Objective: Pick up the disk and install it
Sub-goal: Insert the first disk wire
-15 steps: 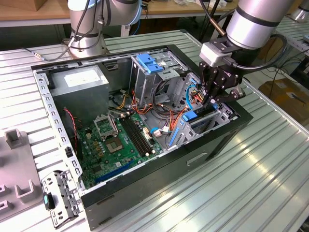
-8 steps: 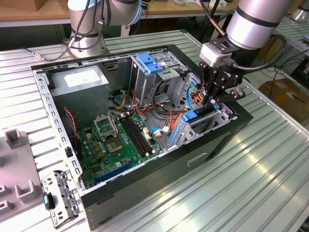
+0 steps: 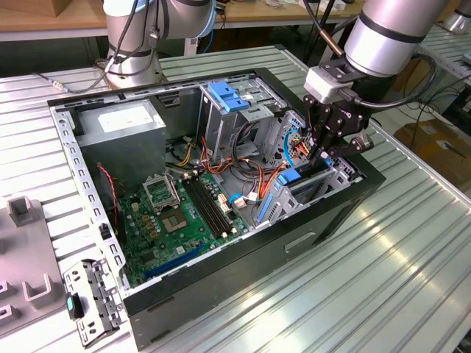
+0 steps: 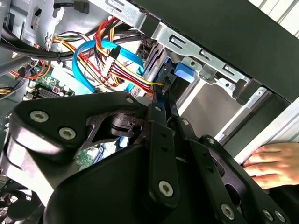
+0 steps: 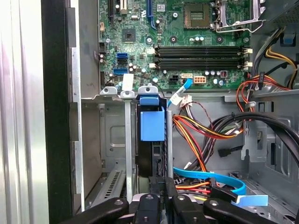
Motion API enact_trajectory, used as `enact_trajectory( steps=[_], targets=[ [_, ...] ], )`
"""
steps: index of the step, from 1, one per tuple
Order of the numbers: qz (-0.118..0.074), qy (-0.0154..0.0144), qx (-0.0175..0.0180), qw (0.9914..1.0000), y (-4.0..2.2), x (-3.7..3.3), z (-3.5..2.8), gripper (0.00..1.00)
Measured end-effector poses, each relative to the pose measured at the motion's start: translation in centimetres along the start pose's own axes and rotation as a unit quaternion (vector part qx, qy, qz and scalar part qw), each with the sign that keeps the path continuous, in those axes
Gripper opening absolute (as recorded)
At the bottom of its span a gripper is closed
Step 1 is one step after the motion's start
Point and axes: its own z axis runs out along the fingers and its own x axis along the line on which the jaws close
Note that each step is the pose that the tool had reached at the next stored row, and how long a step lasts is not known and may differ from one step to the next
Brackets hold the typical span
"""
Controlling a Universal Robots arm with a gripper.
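The claw (image 3: 324, 151) reaches down into the open computer case (image 3: 243, 272) at the drive cage near the exterior view's right corner. Its fingers (image 4: 159, 112) are nearly closed, pinching the thin upper edge of the disk (image 5: 152, 140), which stands on edge in a metal bay slot, its blue carrier rail (image 5: 152, 122) facing out. Orange, red and blue cables (image 5: 205, 135) run just beside it, above the green motherboard (image 3: 176, 213). A person's hand (image 4: 273, 163) rests on the ribbed desk (image 3: 412, 250) beside the case.
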Motion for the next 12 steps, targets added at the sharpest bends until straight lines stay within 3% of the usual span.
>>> enact_trajectory(
  steps=[2, 8, 10, 12],
  targets=[
    [0.0, 0.0003, -0.0001, 1.0, 0.01, 0.0, 0.28, 0.16],
    [0.0, -0.0004, 0.0, 1.0, 0.01, -0.01, 0.36, 0.16],
    [0.0, 0.0, 0.0002, 1.0, -0.01, -0.01, -0.24, 0.24],
    [0.0, -0.0001, 0.0002, 1.0, -0.01, 0.0, -0.31, 0.24]
  ],
)
